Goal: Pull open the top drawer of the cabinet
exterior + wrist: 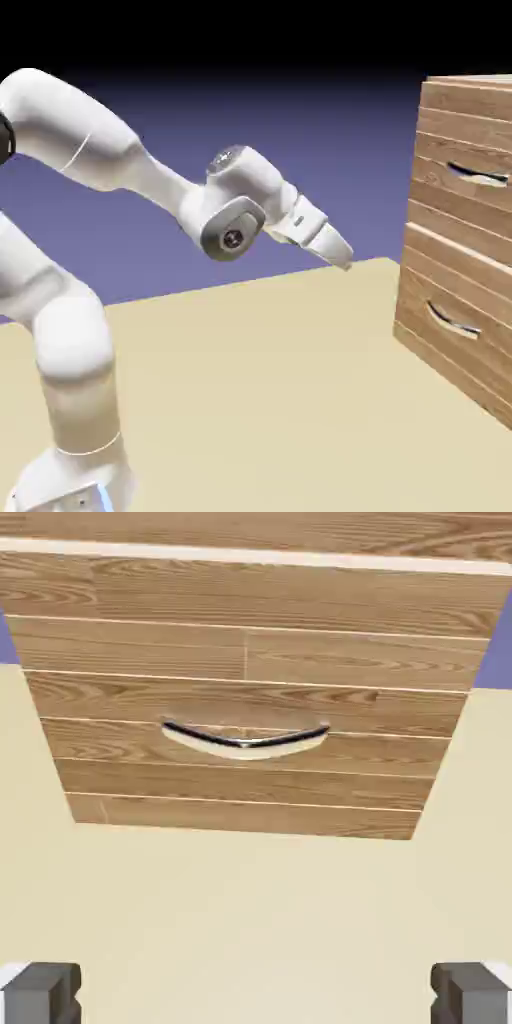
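Jaws (256, 994) stood wide apart, pointing down short of the cabinet (465, 205)! Reaching straight on risked catching the lower handle (245, 744), dead ahead, instead.

Simulated robot scene, white arm (245, 190), pale tabletop (250, 400), plain blue-violet backdrop (300, 150)

No lettering, label, brand, number or sign can be read in the exterior view. The hand view shows no legible marking either.
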You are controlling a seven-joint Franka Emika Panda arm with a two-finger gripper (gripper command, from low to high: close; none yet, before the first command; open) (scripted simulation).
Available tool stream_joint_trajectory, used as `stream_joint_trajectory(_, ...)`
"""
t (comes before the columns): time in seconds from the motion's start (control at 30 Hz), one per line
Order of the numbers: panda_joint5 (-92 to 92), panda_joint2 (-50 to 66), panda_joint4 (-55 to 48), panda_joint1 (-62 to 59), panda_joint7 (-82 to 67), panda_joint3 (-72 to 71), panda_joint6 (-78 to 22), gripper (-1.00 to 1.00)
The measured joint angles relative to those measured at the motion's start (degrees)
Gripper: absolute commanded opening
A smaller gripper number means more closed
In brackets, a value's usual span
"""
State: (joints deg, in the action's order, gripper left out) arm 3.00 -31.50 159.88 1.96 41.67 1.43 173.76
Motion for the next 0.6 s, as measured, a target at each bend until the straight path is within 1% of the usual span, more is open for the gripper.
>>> stream_joint_trajectory(0.6,44.85,17.27,-16.74,19.04,-11.69,21.29,-3.75,0.0)
